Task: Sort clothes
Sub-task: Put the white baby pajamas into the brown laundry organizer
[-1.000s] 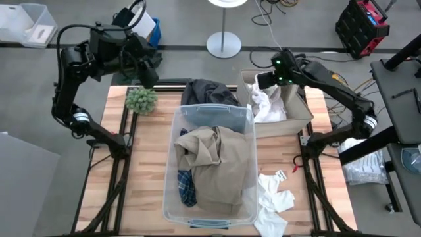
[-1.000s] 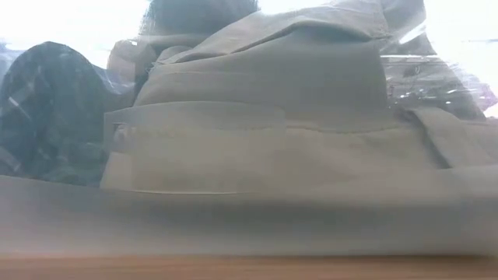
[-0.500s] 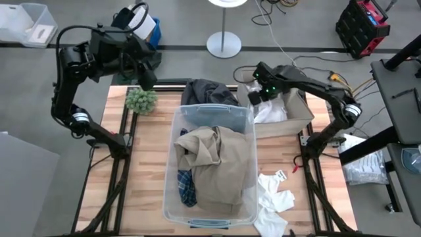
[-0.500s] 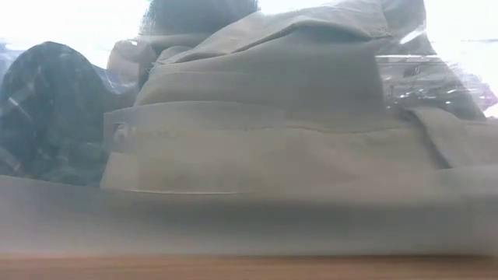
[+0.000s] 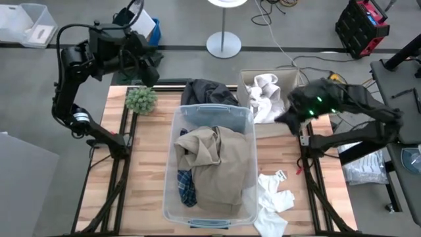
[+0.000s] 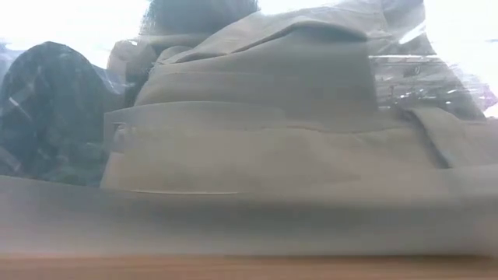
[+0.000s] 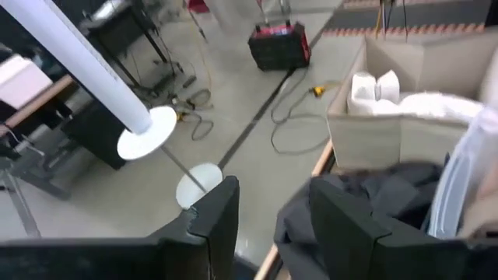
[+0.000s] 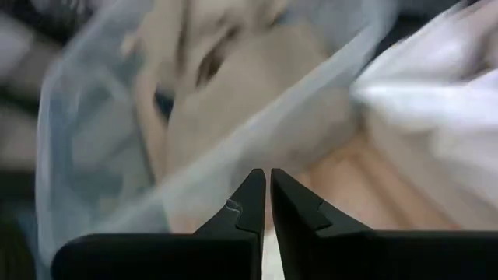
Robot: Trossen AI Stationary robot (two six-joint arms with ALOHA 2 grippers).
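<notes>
The tan khaki piece [image 5: 220, 161] lies heaped in the clear plastic bin [image 5: 179, 122] at the middle of the table, covering most of the blue-and-white plaid shirt [image 5: 186, 187], which shows only at the bin's near left. A dark grey piece [image 5: 209, 91] lies behind the bin's far rim. Small white pieces [image 5: 263, 99] fill the cardboard box [image 5: 299, 115] beside it, and more white pieces [image 5: 275, 197] lie loose on the table to the right.

All are soft, limp cloth that will likely sag and trail when lifted. A raised fold or bunched ridge looks like the surest hold; the khaki is probably the bulkiest.

The right gripper [image 8: 268, 187] hangs by the box's near right corner, fingertips nearly touching and seemingly empty. The left gripper [image 7: 268, 214] waits parted, empty, beyond the table's far left corner.
</notes>
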